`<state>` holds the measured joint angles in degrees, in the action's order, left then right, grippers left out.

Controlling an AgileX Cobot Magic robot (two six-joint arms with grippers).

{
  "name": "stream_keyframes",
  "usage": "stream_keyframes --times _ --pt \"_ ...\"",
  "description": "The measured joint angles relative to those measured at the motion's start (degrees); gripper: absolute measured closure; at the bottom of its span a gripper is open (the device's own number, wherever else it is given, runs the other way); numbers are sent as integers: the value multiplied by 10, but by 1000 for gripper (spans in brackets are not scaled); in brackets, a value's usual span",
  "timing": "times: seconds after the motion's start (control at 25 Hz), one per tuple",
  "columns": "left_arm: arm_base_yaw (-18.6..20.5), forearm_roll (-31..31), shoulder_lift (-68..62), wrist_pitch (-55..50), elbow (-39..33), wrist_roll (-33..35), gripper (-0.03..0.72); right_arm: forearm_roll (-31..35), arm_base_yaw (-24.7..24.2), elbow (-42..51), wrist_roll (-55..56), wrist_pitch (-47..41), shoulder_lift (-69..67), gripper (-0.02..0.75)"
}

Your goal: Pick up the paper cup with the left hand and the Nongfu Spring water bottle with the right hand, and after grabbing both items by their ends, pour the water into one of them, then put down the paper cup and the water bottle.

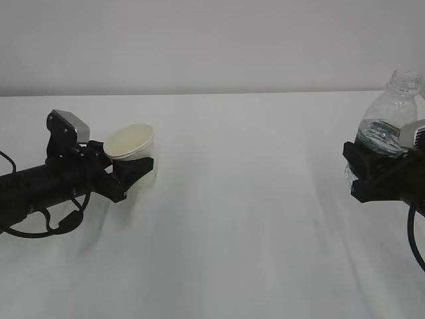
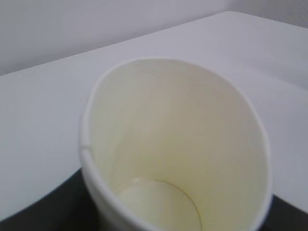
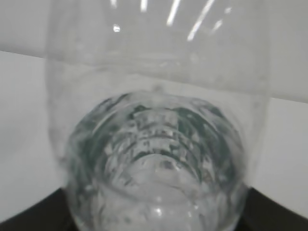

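Observation:
The paper cup (image 1: 131, 141) sits in my left gripper (image 1: 141, 166), which is shut on its lower part; the cup tips slightly toward the exterior camera, so its cream inside shows. The left wrist view looks down into the cup (image 2: 178, 144), which looks dry, with a dark finger (image 2: 43, 211) at its base. At the far right, my right gripper (image 1: 362, 169) is shut on the lower part of the upright, uncapped Nongfu Spring water bottle (image 1: 392, 109). Clear water (image 3: 159, 178) shows inside the bottle (image 3: 159, 86) in the right wrist view. The bottle is held up off the table; whether the cup rests on the table is unclear.
A plain white table (image 1: 252, 219) stretches between the two arms, with a pale wall behind it. Black cables loop from the left arm (image 1: 40, 189) near the left edge. No other objects show.

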<state>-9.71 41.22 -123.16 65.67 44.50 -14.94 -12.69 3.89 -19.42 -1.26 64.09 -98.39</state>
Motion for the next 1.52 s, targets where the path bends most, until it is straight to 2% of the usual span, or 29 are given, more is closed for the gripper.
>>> stream_keyframes --times 0.44,0.88,1.52 --pt "-90 40 11 -1 6 -34 237 3 0 0 -3 0 0 334" --pt "-143 174 11 -1 98 -146 238 3 0 0 -7 0 0 334" --pt "-203 196 -20 -1 123 -155 238 4 0 67 -7 -1 17 309"
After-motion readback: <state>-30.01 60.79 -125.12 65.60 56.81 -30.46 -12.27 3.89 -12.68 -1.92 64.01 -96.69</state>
